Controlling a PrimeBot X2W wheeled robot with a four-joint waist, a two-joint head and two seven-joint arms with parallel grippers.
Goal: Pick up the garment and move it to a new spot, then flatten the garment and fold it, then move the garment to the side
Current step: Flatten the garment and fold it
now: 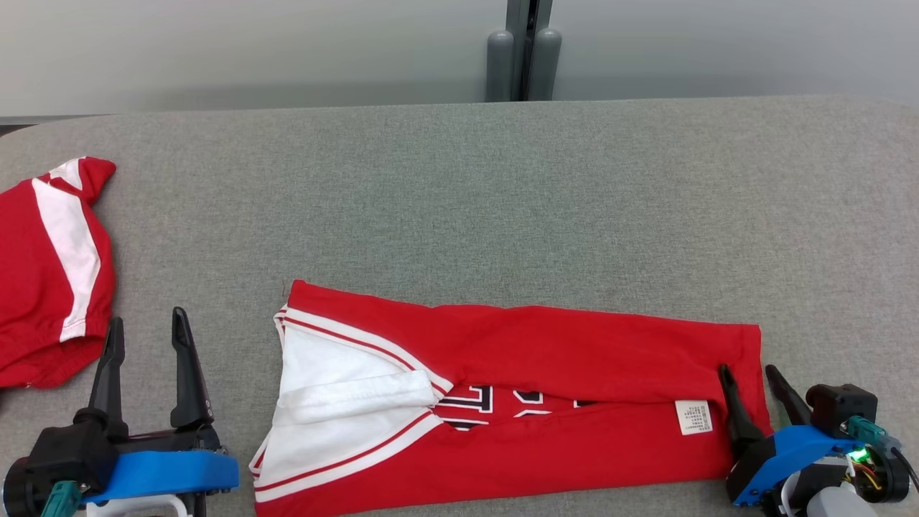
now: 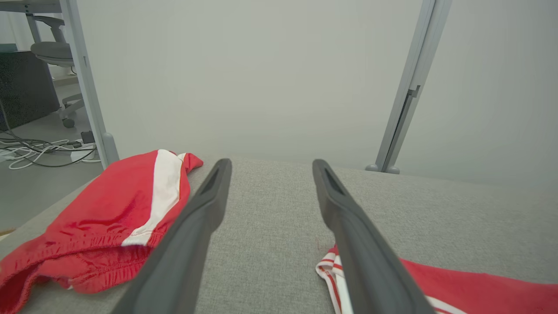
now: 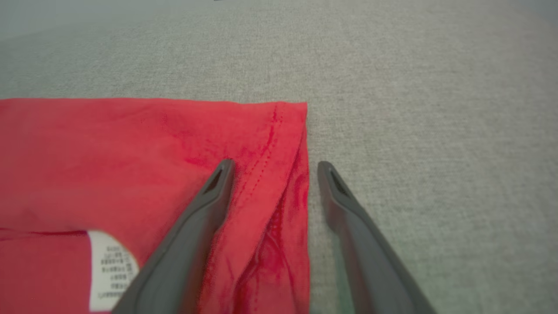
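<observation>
At 7 o'clock in the head view, nearest the robot, the left claw (image 1: pixel 146 316) stood with its two fingers spread and nothing between them, over the bare worktop (image 1: pixel 574 201). At 4 o'clock the right claw (image 1: pixel 748 368) was likewise spread and gripped nothing. One of its fingers lay over the hem end of the garment (image 1: pixel 546 345), the other over bare worktop just beside that edge. The garment, red with white striped trim, lay flat on the worktop at 6 o'clock, folded lengthwise into a long band running from 7 o'clock toward 4 o'clock. Its white-lined opening was at the left end. Black-and-white lettering showed in the gap between the two folded flaps, and a white care label (image 1: pixel 693 416) sat near the right end, just beside the right claw. At 9 o'clock, well apart from the garment, a second red garment (image 1: pixel 43 287) with a white stripe lay bunched at the worktop's edge. At 12 o'clock, beyond the far edge, stood a grey partition post (image 1: pixel 524 50).
</observation>
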